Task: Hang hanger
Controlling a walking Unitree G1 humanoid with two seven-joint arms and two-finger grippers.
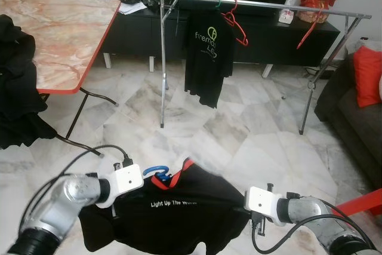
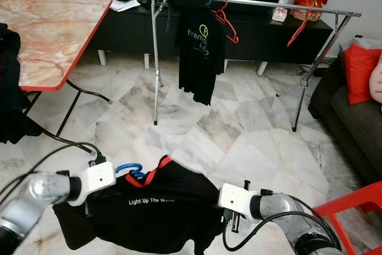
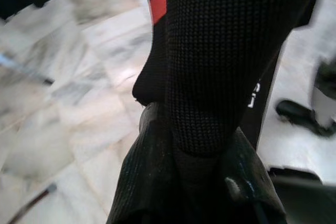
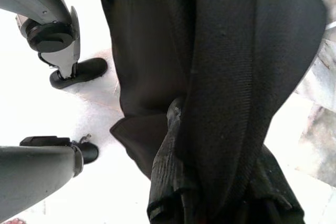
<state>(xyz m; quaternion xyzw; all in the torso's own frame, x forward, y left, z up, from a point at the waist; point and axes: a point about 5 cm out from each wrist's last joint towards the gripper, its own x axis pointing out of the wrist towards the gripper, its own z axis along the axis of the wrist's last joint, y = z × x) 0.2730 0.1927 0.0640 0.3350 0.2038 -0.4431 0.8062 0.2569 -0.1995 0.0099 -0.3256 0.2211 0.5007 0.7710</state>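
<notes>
Both claws clamp the black shirt [image 1: 173,210]; open marble floor [image 1: 239,135] precedes the rack [image 1: 262,5].

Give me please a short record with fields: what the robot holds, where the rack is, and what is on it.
held item: black T-shirt on a blue hanger
left gripper: jaws shut on the shirt fabric
right gripper: jaws shut on the shirt fabric
clothes rack: ahead, across the marble floor
on the rack: hung black T-shirt, red hangers

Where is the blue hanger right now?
In the left eye view, the blue hanger sits low and centre, its hook poking from the collar of the black shirt, beside the left gripper.
</notes>
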